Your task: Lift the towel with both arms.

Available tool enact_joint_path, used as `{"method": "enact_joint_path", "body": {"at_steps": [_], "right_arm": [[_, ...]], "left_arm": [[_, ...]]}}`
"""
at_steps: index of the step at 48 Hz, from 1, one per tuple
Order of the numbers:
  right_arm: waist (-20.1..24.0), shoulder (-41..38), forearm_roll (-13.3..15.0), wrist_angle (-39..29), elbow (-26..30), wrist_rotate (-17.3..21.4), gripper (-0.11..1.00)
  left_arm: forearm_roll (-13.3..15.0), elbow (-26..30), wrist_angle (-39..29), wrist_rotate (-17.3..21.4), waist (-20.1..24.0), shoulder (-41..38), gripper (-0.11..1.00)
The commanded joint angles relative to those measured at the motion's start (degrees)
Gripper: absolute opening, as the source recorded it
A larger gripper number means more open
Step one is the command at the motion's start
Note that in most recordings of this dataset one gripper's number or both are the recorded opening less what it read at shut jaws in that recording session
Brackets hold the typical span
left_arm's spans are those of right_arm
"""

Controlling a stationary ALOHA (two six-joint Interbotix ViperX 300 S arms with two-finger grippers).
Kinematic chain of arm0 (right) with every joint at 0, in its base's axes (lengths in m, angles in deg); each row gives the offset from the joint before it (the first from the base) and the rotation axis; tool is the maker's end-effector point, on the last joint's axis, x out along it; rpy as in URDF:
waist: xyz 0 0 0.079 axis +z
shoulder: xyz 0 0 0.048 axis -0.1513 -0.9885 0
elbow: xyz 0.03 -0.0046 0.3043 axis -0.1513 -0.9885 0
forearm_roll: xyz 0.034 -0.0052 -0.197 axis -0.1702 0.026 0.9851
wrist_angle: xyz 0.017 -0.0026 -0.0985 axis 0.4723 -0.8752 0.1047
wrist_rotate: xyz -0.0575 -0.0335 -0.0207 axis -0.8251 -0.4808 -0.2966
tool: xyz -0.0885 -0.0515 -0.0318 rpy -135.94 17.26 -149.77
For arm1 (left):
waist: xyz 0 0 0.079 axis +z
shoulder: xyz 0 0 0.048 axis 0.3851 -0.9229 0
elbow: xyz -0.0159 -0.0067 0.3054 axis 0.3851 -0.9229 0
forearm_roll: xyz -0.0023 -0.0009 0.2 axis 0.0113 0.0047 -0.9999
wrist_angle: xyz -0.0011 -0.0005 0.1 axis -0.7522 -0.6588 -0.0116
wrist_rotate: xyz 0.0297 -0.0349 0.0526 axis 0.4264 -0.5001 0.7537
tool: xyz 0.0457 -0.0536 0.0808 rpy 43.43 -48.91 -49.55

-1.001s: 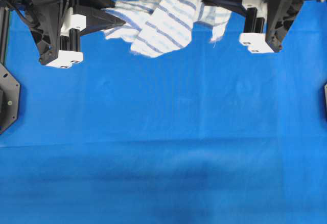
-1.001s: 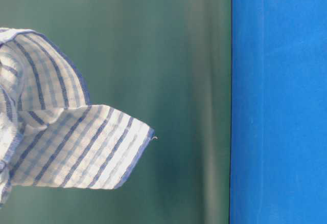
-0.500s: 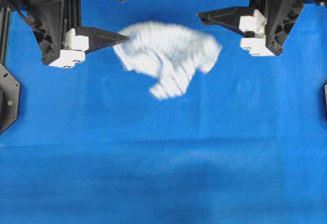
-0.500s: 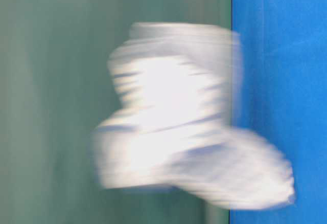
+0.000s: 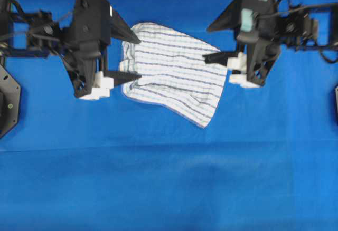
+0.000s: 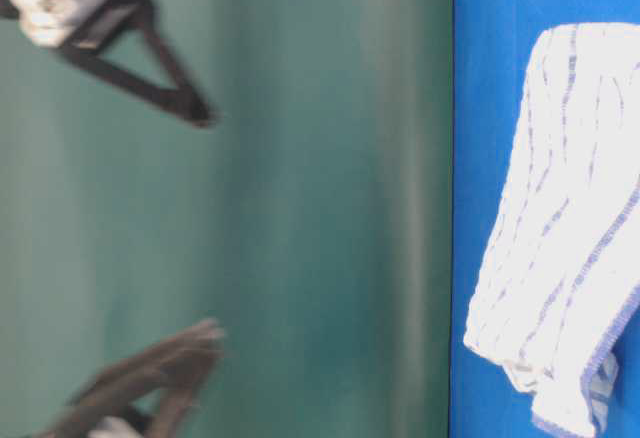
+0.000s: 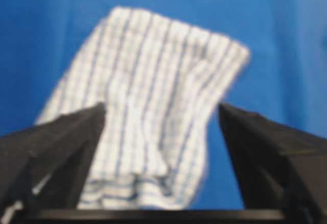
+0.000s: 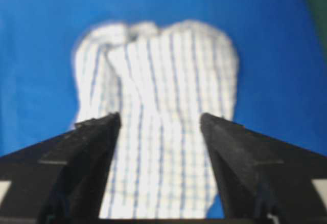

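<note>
Between the two grippers the towel lies rumpled on the blue tablecloth, held by neither. The left gripper and right gripper both stand wide, fingertips over the towel's opposite edges, nothing in between.
</note>
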Motion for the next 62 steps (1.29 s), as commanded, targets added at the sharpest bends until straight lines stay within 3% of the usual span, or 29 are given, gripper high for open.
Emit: {"method": "enact_joint_path", "body": {"at_steps": [1,13,25,47,62], "right_arm": [[0.44,-0.62,-0.09,3.43,-1.85,0.88,0.65],[2.2,-5.98,-0.18,8.53,-5.62,4.39,0.65],[2.81,-13.8,-0.18,9.93,-7.12,7.73,0.65],[2.81,-25.05,-0.18,19.34,-9.67,8.79,0.65],[2.81,-26.63,-0.18,19.6,-9.93,9.49,0.65]], "left_arm": [[0.09,-2.29,3.96,0.09,-0.09,-0.7,0.86],[0.18,-7.82,9.49,0.09,-0.18,-6.68,0.87],[0.18,-8.61,14.77,0.09,-1.85,-16.08,0.88],[0.18,-9.23,21.8,0.09,-1.85,-26.81,0.88],[0.18,-9.32,23.03,0.09,-1.85,-27.77,0.88]]}}
